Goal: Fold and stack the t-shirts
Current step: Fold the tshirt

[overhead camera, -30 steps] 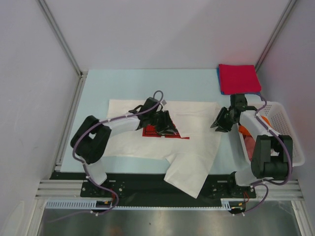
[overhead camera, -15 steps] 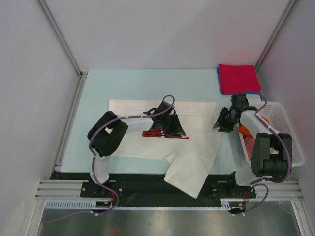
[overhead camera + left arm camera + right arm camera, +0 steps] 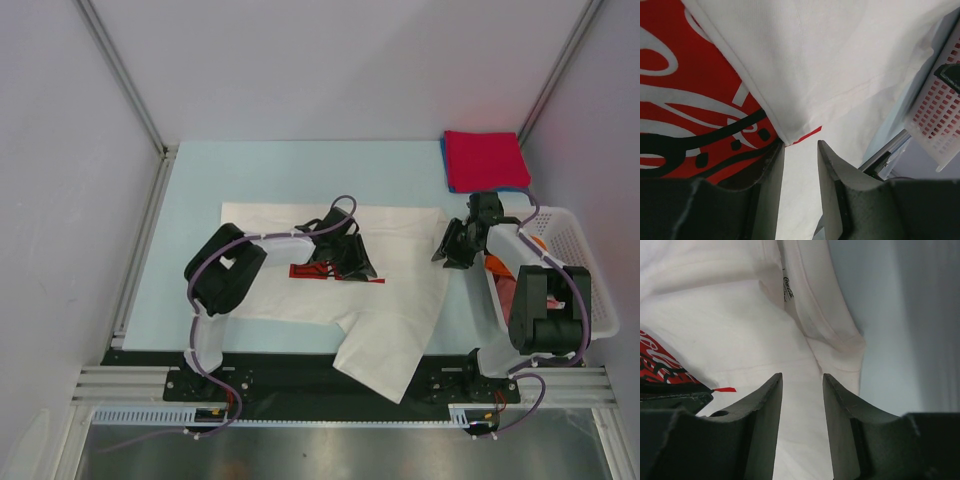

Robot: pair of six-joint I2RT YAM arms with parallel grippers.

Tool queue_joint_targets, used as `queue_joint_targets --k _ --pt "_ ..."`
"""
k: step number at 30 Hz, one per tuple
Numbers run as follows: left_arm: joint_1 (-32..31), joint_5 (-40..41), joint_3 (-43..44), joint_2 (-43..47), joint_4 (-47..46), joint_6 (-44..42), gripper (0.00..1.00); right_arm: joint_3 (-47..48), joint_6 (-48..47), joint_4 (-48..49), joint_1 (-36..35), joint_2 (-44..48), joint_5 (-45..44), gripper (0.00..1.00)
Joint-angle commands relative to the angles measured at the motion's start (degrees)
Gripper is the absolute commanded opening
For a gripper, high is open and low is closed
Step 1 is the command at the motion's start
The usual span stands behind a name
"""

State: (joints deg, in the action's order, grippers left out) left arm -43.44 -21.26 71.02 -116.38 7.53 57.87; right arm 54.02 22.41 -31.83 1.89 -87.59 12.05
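Note:
A white t-shirt (image 3: 400, 300) with a red logo (image 3: 310, 271) lies spread on the pale blue table, one part hanging over the near edge. My left gripper (image 3: 345, 262) is low over the logo's right end, open. In the left wrist view its fingertips (image 3: 781, 150) sit at a folded white edge (image 3: 840, 60) lying across the red print (image 3: 690, 100). My right gripper (image 3: 450, 250) hovers open at the shirt's right edge. The right wrist view shows bare white cloth (image 3: 730, 325) between its jaws (image 3: 801, 376). A folded red t-shirt (image 3: 487, 160) lies on a blue one (image 3: 447, 170) at the back right.
A white lattice basket (image 3: 590, 270) stands at the right edge, holding orange cloth (image 3: 496, 265) and pinkish-red cloth (image 3: 510, 295). The basket (image 3: 940, 115) also shows in the left wrist view. Metal rails run along the table's left side and near edge.
My left arm has swung to the right, carrying its gripper a little rightwards over the logo. The right gripper has barely moved.

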Motion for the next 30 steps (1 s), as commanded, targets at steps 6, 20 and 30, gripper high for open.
queue_joint_targets --k 6,20,30 --pt "0.6 1.8 1.8 -0.5 4.2 -0.3 0.46 -0.8 -0.6 1.4 0.3 -1.5 -0.4 0.43" --pt "1.7 1.7 4.2 -1.7 7.1 -2.2 0.41 -0.8 -0.5 2.2 0.0 -4.6 0.0 0.43" --pt "1.6 -0.4 6.1 -2.7 6.8 -2.9 0.22 -2.1 -0.7 2.7 -1.5 -5.4 -1.2 0.4"
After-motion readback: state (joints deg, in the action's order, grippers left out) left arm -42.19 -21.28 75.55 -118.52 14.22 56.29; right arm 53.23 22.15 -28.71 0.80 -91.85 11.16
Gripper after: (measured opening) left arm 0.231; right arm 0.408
